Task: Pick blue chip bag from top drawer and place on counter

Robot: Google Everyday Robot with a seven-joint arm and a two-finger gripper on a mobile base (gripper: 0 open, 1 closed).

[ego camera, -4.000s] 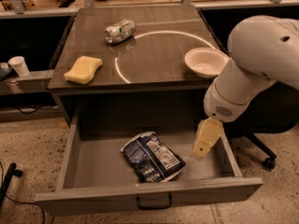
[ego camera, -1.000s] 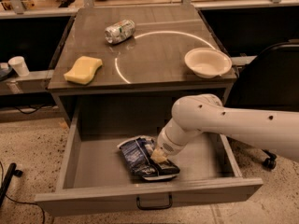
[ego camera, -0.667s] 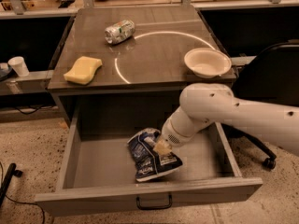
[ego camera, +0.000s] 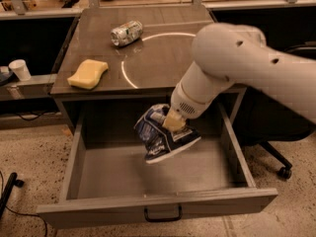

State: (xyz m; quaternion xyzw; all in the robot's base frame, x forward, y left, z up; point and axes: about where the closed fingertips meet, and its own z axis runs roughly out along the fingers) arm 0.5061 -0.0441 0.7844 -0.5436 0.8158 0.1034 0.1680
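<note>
**A:** What does the camera view show of the bag?

**B:** The crumpled navy-and-white foil chip bag (ego camera: 165, 137) hangs directly beneath my gripper (ego camera: 174, 124). It is clear of the floor of the wide, shallow grey top drawer (ego camera: 158, 209), which stands open below. My fingers are clamped on the bag's upper edge.

**A:** How will it handle?

**B:** Light and soft, I judge, because it sags and tilts under the pinch. Foil is slick and crumples, so a hold on a folded seam should be surer than one on a flat panel. Squeezing too hard would likely crush what is inside.

**A:** And the destination?

**B:** The glossy dark grey-brown counter (ego camera: 163, 58) with its thin white arc lies above and behind my gripper. A crushed silver can (ego camera: 126, 32) sits far back on it, and a yellow sponge (ego camera: 88, 73) is nearer, off to the side.
</note>
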